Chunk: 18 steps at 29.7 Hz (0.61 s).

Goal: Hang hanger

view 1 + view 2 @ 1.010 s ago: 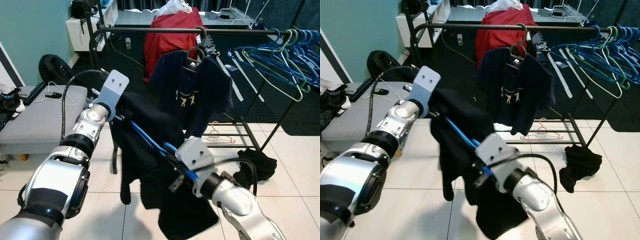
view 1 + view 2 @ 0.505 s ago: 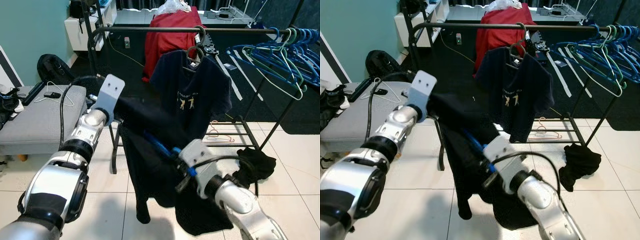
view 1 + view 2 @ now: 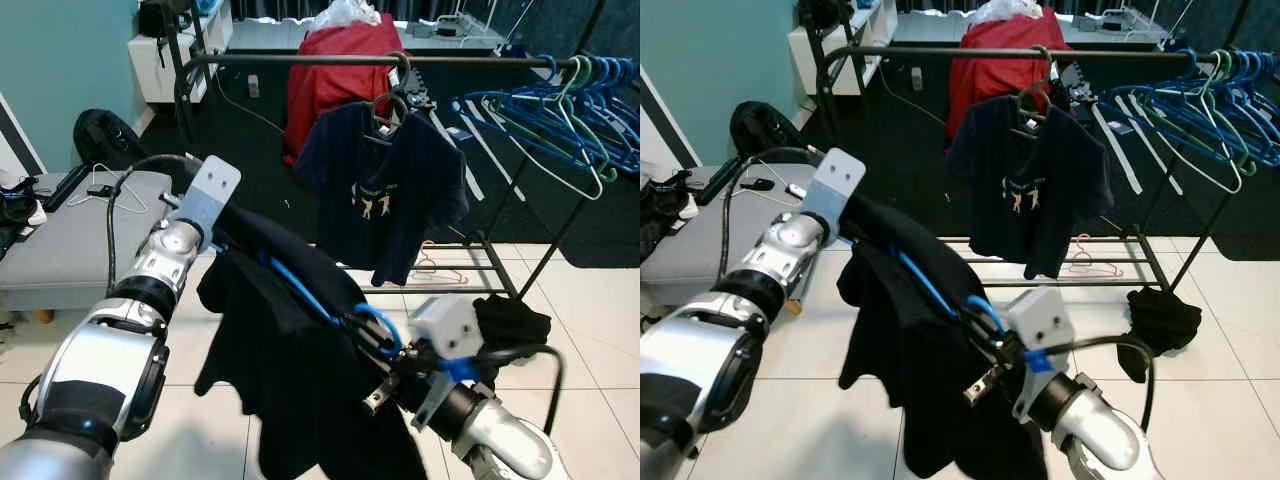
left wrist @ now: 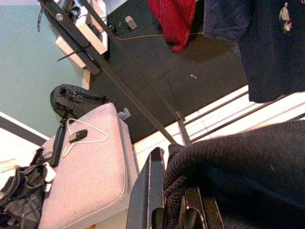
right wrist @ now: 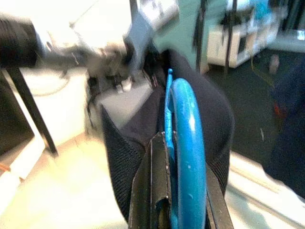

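Well, hanger: I see the blue hanger (image 3: 300, 290) inside a black garment (image 3: 290, 370), in front of the rack (image 3: 300, 60).
Right gripper (image 5: 178, 191): clamped on its hook.
Left gripper (image 4: 176, 210): pinching the garment's shoulder.
Around: navy shirt (image 3: 385, 190) hanging ahead (beside blue hangers (image 3: 560, 110)); grey bench (image 3: 70, 235) left.

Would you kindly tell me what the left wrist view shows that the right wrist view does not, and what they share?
Left wrist view alone: a white wire hanger lying on the grey padded bench, a black bag on the dark floor, a red garment, and the navy printed T-shirt hanging on the rack.

Right wrist view alone: the blue plastic hanger clamped in the right gripper, plus the left gripper's silver wrist.

Shared: the black knit garment that the left gripper holds.
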### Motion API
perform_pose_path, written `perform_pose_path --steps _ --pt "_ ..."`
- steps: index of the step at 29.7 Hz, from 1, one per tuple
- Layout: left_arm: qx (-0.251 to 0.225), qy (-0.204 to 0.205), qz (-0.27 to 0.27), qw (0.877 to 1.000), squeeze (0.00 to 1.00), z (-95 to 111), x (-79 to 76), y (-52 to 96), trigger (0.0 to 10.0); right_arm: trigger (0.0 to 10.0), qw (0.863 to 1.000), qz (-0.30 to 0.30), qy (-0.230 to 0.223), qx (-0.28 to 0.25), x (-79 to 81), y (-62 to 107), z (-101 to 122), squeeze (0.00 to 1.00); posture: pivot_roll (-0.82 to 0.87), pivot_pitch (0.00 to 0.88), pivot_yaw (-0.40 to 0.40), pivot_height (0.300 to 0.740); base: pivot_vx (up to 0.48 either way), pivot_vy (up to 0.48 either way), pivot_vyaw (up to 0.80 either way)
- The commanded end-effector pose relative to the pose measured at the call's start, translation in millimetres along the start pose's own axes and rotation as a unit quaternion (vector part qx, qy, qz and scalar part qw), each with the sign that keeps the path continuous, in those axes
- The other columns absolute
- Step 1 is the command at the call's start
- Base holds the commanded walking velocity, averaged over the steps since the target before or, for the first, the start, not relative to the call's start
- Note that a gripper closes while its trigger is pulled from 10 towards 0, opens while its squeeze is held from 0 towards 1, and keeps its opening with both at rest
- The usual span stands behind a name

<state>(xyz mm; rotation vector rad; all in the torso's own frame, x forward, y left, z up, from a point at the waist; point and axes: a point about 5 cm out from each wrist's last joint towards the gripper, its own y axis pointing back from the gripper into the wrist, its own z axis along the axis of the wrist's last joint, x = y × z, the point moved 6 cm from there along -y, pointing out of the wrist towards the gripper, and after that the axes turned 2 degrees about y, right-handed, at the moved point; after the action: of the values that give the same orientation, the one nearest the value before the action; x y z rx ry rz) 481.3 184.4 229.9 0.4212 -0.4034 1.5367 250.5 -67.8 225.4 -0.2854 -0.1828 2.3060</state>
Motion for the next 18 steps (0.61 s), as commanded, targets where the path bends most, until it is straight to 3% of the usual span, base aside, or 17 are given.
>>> perform_pose_path --steps 1,3,5,6,7,9,11,14,18 --pt "0.030 -0.019 0.027 0.999 0.00 -18.1 16.9 3.0 0.0 10.0 0.999 0.012 0.013 -0.036 4.9 2.5 19.3 0.00 -0.04 0.160 0.063 0.740 0.000 0.000 0.00" --pt "0.039 -0.018 0.008 0.999 0.00 -27.3 3.4 4.6 0.0 10.0 0.999 0.004 0.034 -0.041 1.9 -6.1 26.4 0.00 -0.05 0.164 0.063 0.740 0.000 0.000 0.00" --pt "0.039 -0.018 0.008 0.999 0.00 -27.3 3.4 4.6 0.0 10.0 0.999 0.004 0.034 -0.041 1.9 -6.1 26.4 0.00 -0.05 0.164 0.063 0.740 0.000 0.000 0.00" --pt "0.036 -0.011 -0.012 0.999 0.00 -28.3 -7.2 5.1 0.0 10.0 0.998 -0.008 0.049 -0.025 -2.8 -12.0 22.4 0.00 -0.05 0.168 0.062 0.740 0.000 0.000 0.00" --pt "0.036 -0.011 -0.012 0.999 0.00 -28.3 -7.2 5.1 0.0 10.0 0.998 -0.008 0.049 -0.025 -2.8 -12.0 22.4 0.00 -0.05 0.168 0.062 0.740 0.000 0.000 0.00" --pt "0.010 0.026 -0.070 0.997 0.00 -20.6 -36.7 6.5 0.0 10.0 0.992 -0.058 0.104 0.042 -22.8 -27.2 -2.2 0.00 -0.04 0.172 0.062 0.740 0.000 0.000 0.00" --pt "-0.007 0.082 -0.094 0.992 0.00 -13.6 -51.3 8.1 0.0 10.0 0.986 -0.109 0.122 0.040 -40.9 -39.9 -3.2 0.00 -0.04 0.175 0.058 0.740 0.000 0.000 0.00" --pt "-0.014 0.117 -0.091 0.989 0.00 -12.1 -52.3 8.8 0.0 10.0 0.987 -0.113 0.117 -0.007 -40.8 -49.0 13.5 0.00 -0.03 0.179 0.048 0.740 0.000 0.000 0.00" --pt "-0.010 0.129 -0.078 0.989 0.00 -17.1 -49.9 9.7 0.0 10.0 0.985 -0.114 0.120 -0.046 -38.2 -53.1 28.0 0.00 -0.03 0.182 0.042 0.740 0.000 0.000 0.00"
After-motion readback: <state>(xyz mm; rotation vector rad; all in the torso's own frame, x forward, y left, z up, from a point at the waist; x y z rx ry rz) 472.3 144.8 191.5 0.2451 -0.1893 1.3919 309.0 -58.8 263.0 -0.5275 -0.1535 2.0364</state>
